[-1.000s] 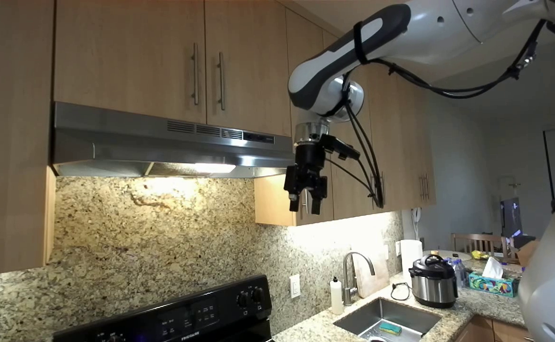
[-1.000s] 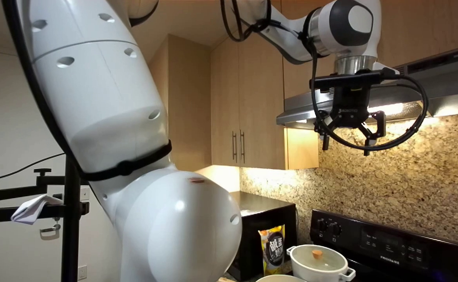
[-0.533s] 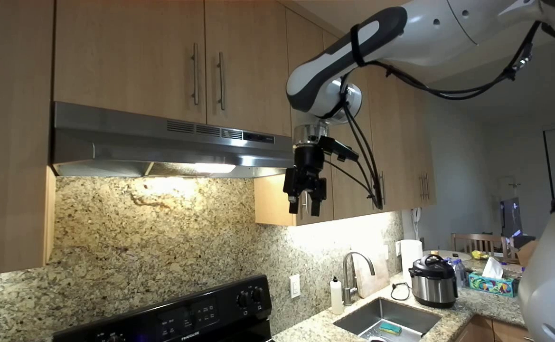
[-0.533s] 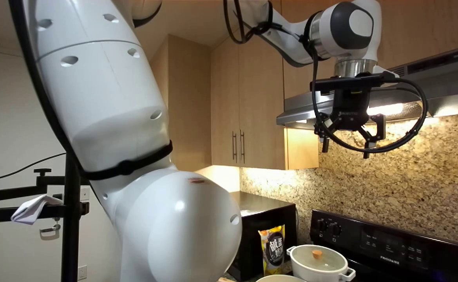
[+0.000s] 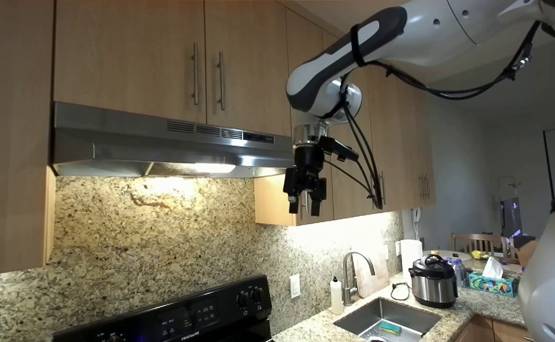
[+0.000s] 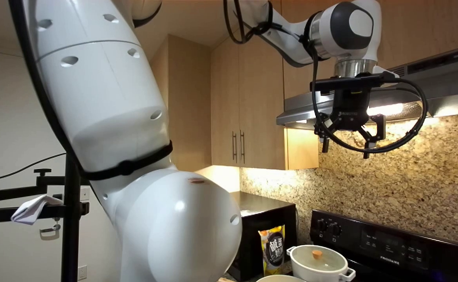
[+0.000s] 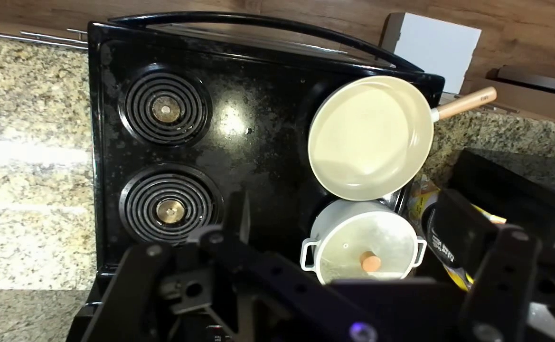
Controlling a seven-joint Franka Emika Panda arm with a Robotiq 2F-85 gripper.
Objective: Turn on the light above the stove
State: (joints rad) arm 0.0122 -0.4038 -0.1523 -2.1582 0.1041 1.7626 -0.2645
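Observation:
The stainless range hood (image 5: 130, 142) hangs under the cabinets above the stove, also in an exterior view (image 6: 448, 86). The light (image 5: 213, 168) on its underside is lit, and shows lit in an exterior view (image 6: 385, 109). A dark control strip (image 5: 258, 137) sits on the hood's front, seen also in an exterior view (image 6: 441, 60); its switches are too small to read. My gripper (image 5: 305, 209) points down near the hood's far end, apart from it. Its fingers are spread with nothing between them in an exterior view (image 6: 345, 150) and the wrist view (image 7: 351, 216).
Below, the black stove (image 7: 268, 156) holds a cream pan (image 7: 367, 137) and a white lidded pot (image 7: 367, 247). A snack bag (image 6: 273, 250) stands beside a black appliance (image 6: 268, 223). Cabinet handles (image 5: 221, 80) stick out above the hood. A cable loops around the gripper.
Over the first half second the arm and gripper moved very slightly downward. Since then nothing has visibly moved; the hood light was lit throughout.

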